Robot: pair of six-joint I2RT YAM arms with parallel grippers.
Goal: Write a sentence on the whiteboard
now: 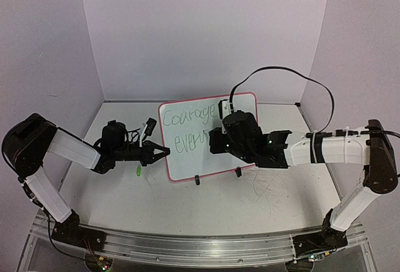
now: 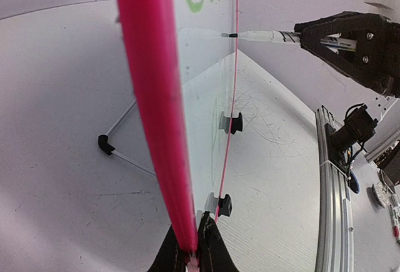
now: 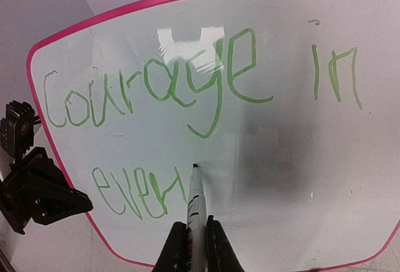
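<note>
Right tool (image 3: 190, 250) grips marker (image 3: 194, 203) | tip seemingly touching whiteboard (image 3: 300, 178) | beside sentence (image 3: 187, 97) end

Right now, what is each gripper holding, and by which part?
Left gripper pinches the whiteboard by its pink rim, on a side edge. Right gripper holds a marker by its barrel, well behind the tip.

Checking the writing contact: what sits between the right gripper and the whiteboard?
Only the marker, clamped in the right gripper, its tip at the whiteboard; the right wrist view shows it.
</note>
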